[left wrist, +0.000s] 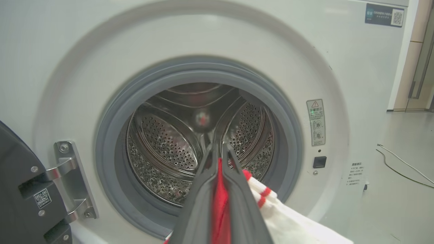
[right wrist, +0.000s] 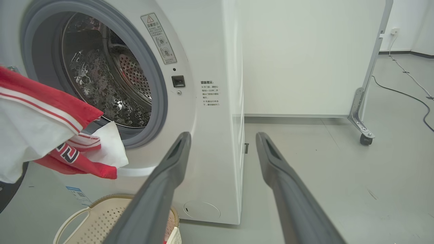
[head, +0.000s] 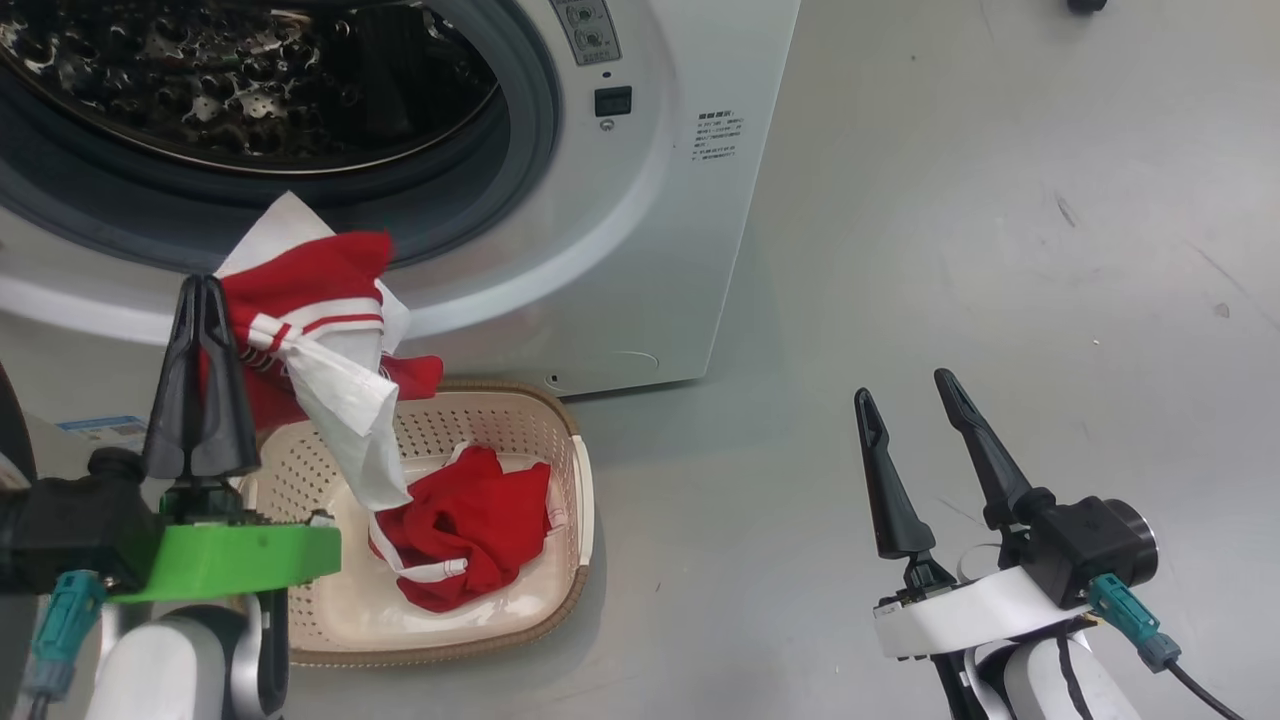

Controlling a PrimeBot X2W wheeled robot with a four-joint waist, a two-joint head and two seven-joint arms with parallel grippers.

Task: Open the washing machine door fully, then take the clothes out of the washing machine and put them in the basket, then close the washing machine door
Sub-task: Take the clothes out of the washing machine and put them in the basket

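1. Two dark fingers of the left gripper (head: 203,288) are clamped together on a soft red and white garment (head: 310,300), left of the head view.
2. That garment hangs over the small cream perforated plastic basket (head: 583,480), before the big white front-loading washing machine (head: 640,230).
3. A second red garment (head: 470,520) lies inside the basket, lower centre.
4. The right gripper (head: 903,390), lower right, has its fingers apart, holding nothing.
5. The glossy black washing machine door (left wrist: 13,169) stands swung open, lower left of the left wrist view.

Lab-like test room — bare grey floor (right wrist: 305,176), wheeled white partition (right wrist: 305,57).
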